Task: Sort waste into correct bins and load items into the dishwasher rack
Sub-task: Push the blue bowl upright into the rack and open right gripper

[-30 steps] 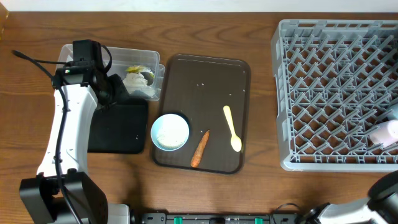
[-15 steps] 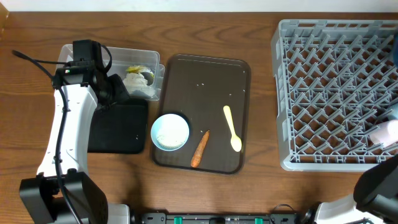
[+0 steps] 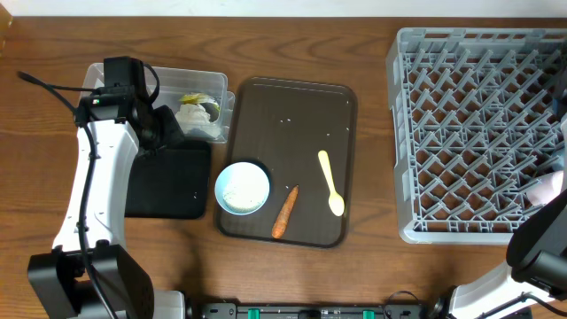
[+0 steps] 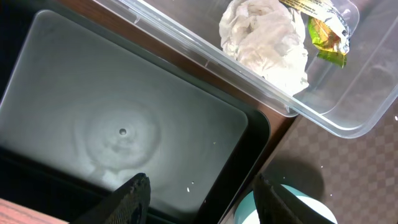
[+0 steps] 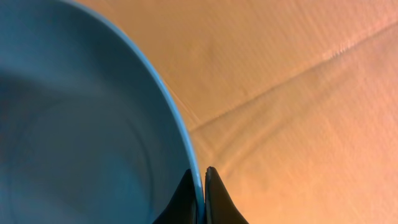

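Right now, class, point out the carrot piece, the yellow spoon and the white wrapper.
carrot piece [image 3: 284,212], overhead view, middle of its length.
yellow spoon [image 3: 330,182], overhead view, midway along the handle.
white wrapper [image 4: 267,40], left wrist view, centre of the wad.

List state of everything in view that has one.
left gripper, open over black tray
right gripper, shut on rim of blue bowl
clear tub, holding wrappers
black tray, almost empty
white bowl, upright on brown tray
carrot, flat on brown tray
spoon, flat on brown tray
rack, nearly empty
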`<state>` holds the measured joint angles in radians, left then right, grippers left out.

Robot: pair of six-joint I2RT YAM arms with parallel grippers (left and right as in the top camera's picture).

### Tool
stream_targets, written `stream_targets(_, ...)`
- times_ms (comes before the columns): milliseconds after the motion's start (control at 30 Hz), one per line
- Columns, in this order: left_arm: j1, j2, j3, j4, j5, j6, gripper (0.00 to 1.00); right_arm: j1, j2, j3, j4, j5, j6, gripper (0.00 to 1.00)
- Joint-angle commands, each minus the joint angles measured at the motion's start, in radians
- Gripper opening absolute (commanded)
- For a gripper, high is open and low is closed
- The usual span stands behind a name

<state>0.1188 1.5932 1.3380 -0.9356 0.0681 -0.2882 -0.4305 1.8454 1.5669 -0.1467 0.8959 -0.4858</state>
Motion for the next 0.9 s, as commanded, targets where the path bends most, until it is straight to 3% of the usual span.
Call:
stream_targets(0,0.002,-0.021,0.008,-0.002,-0.005,-0.005,0.56,0.029,-0.013,0.007,0.016,-0.157,-0.237,0.01)
stream_targets(267,0.002,-0.021,0.008,-0.002,-0.005,-0.005,0.56,0.072,-0.013,0.007,0.124,-0.381,-0.731,0.01)
stream_targets(433,0.002,-0.021,0.008,-0.002,-0.005,-0.005,0.56,0.073,-0.013,0.007,0.158,-0.486,-0.923,0.01)
stream_targets(633,0.002,-0.021,0.008,-0.002,-0.005,-0.005,0.56,0.072,-0.012,0.007,0.159,-0.493,-1.051,0.01)
stream_targets(867,0.002,-0.021,0.008,-0.002,-0.005,-0.005,0.56,0.051,-0.005,0.007,0.171,-0.489,-1.064,0.01)
